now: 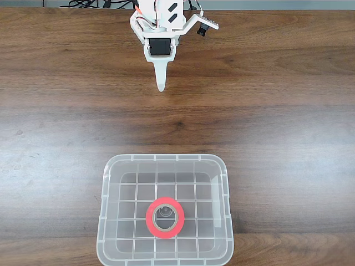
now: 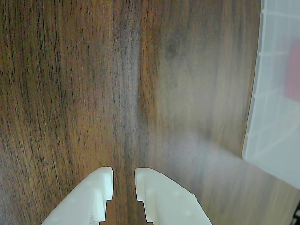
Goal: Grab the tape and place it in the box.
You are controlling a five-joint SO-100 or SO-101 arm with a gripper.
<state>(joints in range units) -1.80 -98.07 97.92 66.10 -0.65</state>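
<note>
The red-orange tape (image 1: pixel 149 218) lies flat on the grid base of the clear box (image 1: pixel 166 158), near the box's middle, at the bottom of the fixed view. My white gripper (image 1: pixel 161 84) hangs over bare table at the top of that view, far from the box and pointing toward it. Its fingers come to one tip with nothing between them. In the wrist view the gripper (image 2: pixel 124 180) shows just a narrow slit between its fingertips. The box (image 2: pixel 274 103) fills that view's right edge, with the tape (image 2: pixel 294 70) a red blur behind its wall.
The dark wooden table (image 1: pixel 266 127) stretches bare between the gripper and the box. Black cables (image 1: pixel 94 4) run along the table's far edge behind the arm. The box reaches the table's near edge.
</note>
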